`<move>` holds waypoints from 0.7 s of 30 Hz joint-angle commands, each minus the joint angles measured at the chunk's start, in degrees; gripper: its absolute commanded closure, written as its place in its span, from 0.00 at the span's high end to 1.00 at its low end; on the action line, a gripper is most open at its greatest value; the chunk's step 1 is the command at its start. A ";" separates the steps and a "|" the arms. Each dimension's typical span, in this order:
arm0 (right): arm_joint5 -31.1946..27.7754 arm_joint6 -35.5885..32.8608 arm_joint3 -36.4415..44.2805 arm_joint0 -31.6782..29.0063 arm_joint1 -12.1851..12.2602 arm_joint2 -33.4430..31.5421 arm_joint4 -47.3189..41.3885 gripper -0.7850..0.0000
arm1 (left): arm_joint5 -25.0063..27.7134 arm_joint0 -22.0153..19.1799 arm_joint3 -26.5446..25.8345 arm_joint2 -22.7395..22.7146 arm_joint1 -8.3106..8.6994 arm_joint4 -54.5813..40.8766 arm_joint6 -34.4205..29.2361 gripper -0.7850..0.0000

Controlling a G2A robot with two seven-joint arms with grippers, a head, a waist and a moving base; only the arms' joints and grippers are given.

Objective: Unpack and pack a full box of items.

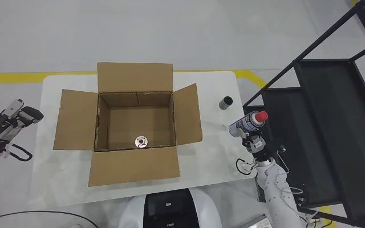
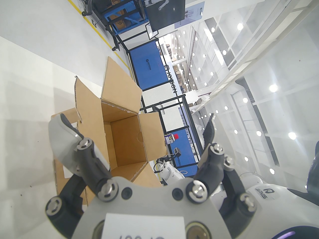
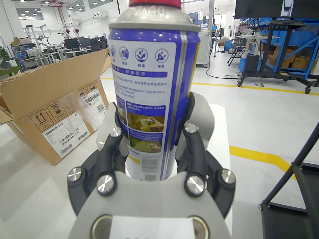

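Right gripper (image 3: pixel 154 111) clamped on the red-capped spray can (image 3: pixel 149 63) at the table's (image 1: pixel 211 154) right edge, left gripper (image 2: pixel 135 123) fingers spread wide off the left side, open cardboard box (image 1: pixel 134 77) mid-table, small metal disc (image 1: pixel 141 140) inside.

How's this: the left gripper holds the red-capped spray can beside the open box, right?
Wrong arm: the right gripper holds the red-capped spray can beside the open box, as the right wrist view shows; the left gripper is open.

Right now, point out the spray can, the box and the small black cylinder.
spray can (image 3: pixel 149 80), right wrist view, on its label.
box (image 1: pixel 136 77), top view, on its far flap.
black cylinder (image 1: pixel 225 103), top view, on its side.
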State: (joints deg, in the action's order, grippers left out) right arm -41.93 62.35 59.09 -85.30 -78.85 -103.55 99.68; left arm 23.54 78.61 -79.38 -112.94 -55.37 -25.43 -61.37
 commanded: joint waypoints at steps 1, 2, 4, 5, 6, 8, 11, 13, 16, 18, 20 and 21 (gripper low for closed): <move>1.41 -1.60 0.41 -0.08 0.06 0.24 0.71 0.00 | 0.00 0.00 0.00 0.00 0.00 0.00 0.00 1.00; 2.84 -2.27 0.87 -0.16 0.11 0.70 1.46 0.00 | 0.00 0.00 0.00 0.00 0.00 0.00 0.00 1.00; 4.78 -1.93 -0.23 0.27 -0.03 1.91 0.74 0.00 | 0.00 0.00 0.00 0.00 0.00 0.00 0.00 1.00; 6.48 -1.68 -0.91 0.66 0.00 2.50 1.61 0.00 | 0.00 0.00 0.00 0.00 0.00 0.00 0.00 1.00; 7.66 -0.75 -2.34 1.20 -0.05 3.04 1.34 0.00 | 0.00 0.00 0.00 0.00 0.00 0.00 0.00 1.00; 11.34 0.96 -5.20 2.67 0.06 3.90 2.68 0.00 | 0.00 0.00 0.00 0.00 0.00 0.00 0.00 1.00; 16.48 5.72 -10.64 5.20 0.33 4.48 3.68 0.00 | 0.00 0.00 0.00 0.00 0.00 0.00 0.00 1.00; 19.11 8.60 -14.68 7.08 0.48 4.71 3.58 0.00 | 0.00 0.00 0.00 0.00 0.00 0.00 0.00 1.00; 22.27 11.33 -20.41 9.88 0.73 5.13 3.70 0.00 | 0.00 0.00 0.00 0.00 0.00 0.00 0.00 1.00; 23.36 11.85 -23.93 11.65 0.86 5.67 3.92 0.00 | 0.00 0.00 0.00 0.00 0.00 0.00 0.00 1.00; 24.01 12.35 -27.26 13.43 0.89 6.09 3.37 0.00 | 0.00 0.00 0.00 0.00 0.00 0.00 0.00 1.00; 24.53 12.60 -28.83 14.27 0.89 6.29 3.08 0.00 | 0.00 0.00 0.00 0.00 0.00 0.00 0.00 1.00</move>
State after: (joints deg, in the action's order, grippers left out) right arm -17.91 74.71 32.01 -71.92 -77.95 -97.44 103.03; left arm 23.54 78.61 -79.38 -112.94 -55.37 -25.43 -61.37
